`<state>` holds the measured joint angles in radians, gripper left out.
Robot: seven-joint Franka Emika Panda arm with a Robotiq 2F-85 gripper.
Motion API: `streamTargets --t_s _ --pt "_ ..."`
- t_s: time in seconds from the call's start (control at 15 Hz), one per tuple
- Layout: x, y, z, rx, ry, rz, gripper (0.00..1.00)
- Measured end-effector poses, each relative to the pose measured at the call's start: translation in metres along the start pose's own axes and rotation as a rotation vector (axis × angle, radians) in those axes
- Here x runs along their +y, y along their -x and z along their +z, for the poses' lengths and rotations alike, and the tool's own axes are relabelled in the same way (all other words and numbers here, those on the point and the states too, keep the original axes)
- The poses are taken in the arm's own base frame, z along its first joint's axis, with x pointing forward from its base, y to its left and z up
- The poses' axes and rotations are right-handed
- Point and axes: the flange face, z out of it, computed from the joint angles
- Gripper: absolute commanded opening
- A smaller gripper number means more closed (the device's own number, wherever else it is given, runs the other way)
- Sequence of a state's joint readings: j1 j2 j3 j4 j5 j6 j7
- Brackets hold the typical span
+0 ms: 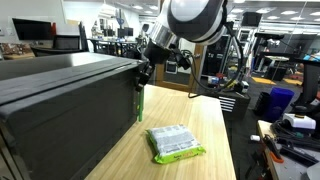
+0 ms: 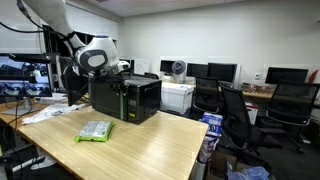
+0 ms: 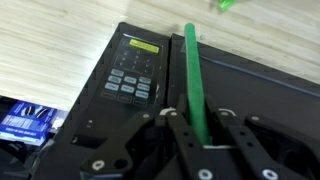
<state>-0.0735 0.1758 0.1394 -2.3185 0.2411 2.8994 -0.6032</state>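
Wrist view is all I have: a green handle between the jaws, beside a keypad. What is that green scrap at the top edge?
Observer: A flat green packet lying on the wooden table, in front of the microwave and apart from it.
Operator: Is the microwave open?
Observer: No; its door, the one with the green handle, looks flush with the body.
Operator: What stands near the table?
Observer: Black office chairs, beside it.

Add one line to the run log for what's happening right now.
gripper: closed around green bar handle | handle: upright on front of black microwave oven | nearby: green plastic packet flat on light wooden table, untouched
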Motion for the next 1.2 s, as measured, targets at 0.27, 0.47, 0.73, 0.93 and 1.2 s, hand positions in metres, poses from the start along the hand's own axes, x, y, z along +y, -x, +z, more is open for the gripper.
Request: streamTargets --t_s 0.27,0.47,0.73,0.93,1.2 --pt "-0.035 0.045 -0.023 -0.058 0.002 -0.004 0.44" --pt "-0.055 0.059 -0.032 -0.128 0.005 -0.015 0.58" --pt "-0.075 0.061 -0.043 -0.262 -0.029 -0.040 0.83" --pt "-0.081 0.048 -0.054 -0.348 -0.067 -0.044 0.99" --pt "-0.077 0.018 -0.085 -0.476 -0.188 -0.050 1.00"
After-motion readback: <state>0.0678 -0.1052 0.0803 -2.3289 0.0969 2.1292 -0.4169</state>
